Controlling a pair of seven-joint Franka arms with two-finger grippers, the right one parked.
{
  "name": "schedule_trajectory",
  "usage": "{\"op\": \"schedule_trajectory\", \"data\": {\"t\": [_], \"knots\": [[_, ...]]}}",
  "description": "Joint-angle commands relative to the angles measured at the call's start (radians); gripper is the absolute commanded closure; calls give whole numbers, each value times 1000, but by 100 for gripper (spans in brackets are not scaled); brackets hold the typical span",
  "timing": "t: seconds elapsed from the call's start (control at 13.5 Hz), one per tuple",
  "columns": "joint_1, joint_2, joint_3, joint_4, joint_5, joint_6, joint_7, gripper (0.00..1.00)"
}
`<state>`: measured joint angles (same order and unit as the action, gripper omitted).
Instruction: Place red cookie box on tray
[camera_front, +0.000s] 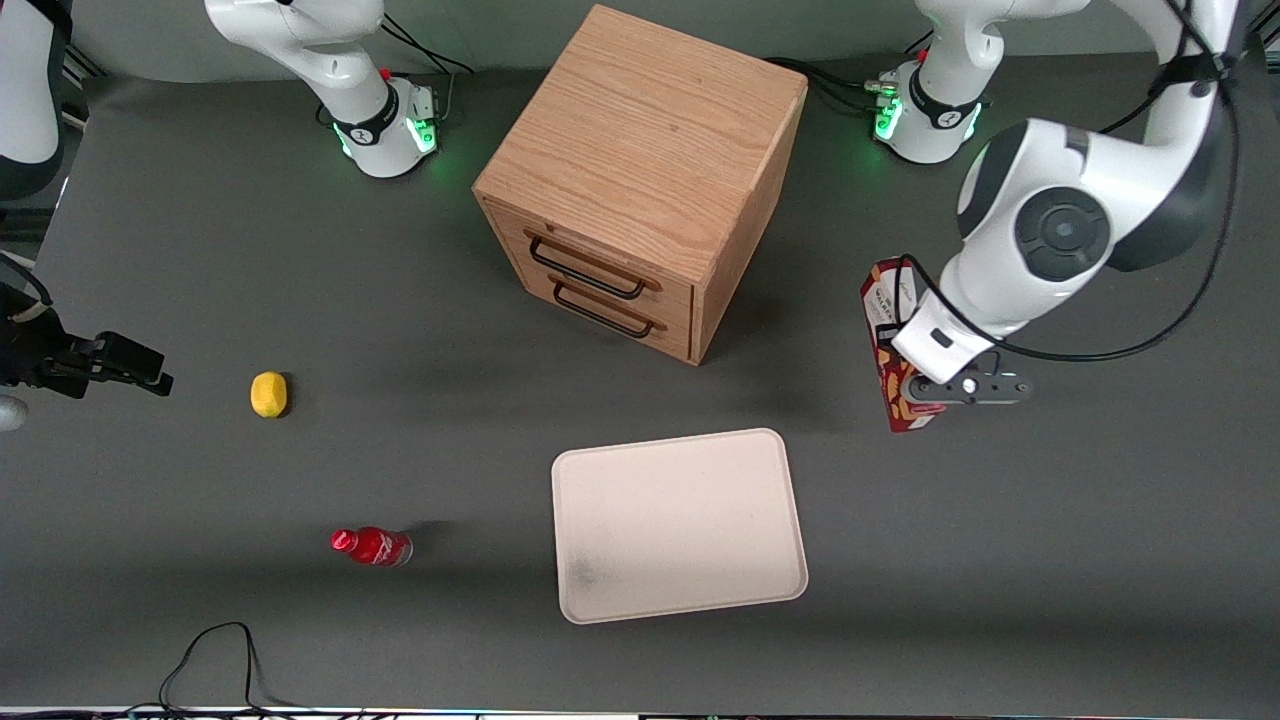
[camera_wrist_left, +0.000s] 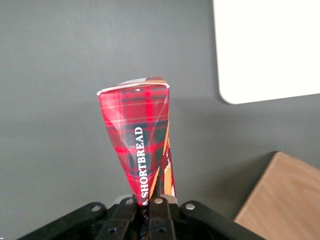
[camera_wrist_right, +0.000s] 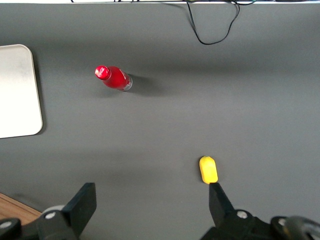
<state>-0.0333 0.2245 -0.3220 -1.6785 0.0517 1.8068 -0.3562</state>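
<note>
On the dark grey table (camera_front: 1050, 560), listed from the largest item down.

Wooden cabinet (camera_front: 640, 150): two drawers with black handles, standing mid-table, farther from the front camera than the tray; one corner shows in my wrist view.

Tray (camera_front: 680, 525): cream-white, rounded corners, low rim, faint dark smudge near one corner. Nothing on it. It sits nearer the front camera than the cabinet, well apart from what I carry, so the box is not yet placed.

Red cookie box (camera_front: 890, 350): long tartan carton lettered SHORTBREAD, white label at one end. It is toward my working end of the table, off the tray, and appears lifted clear of the surface. I hold it near the middle, probably for laying flat.

My gripper (camera_wrist_left: 148, 202): fingers pinched tight on the carton's middle.

Small red bottle (camera_front: 372, 546) and yellow object (camera_front: 268, 393): loose toward the parked arm's end, not needed.
</note>
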Motion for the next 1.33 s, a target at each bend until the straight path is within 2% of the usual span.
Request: {"op": "schedule_trajectory", "data": {"t": [0.0, 0.15, 0.37, 0.59, 0.74, 0.96, 1.26], "knots": [[-51, 237, -5, 436, 7, -206, -21, 100], [-82, 338, -5, 621, 4, -227, -26, 100], [-135, 476, 1, 766, 2, -132, -33, 100], [-175, 571, 18, 763, 13, 24, -70, 100], [-247, 647, 110, 763, 28, 106, -107, 100], [-295, 736, 188, 763, 28, 216, -110, 100], [-335, 780, 231, 760, 30, 238, -135, 100]]}}
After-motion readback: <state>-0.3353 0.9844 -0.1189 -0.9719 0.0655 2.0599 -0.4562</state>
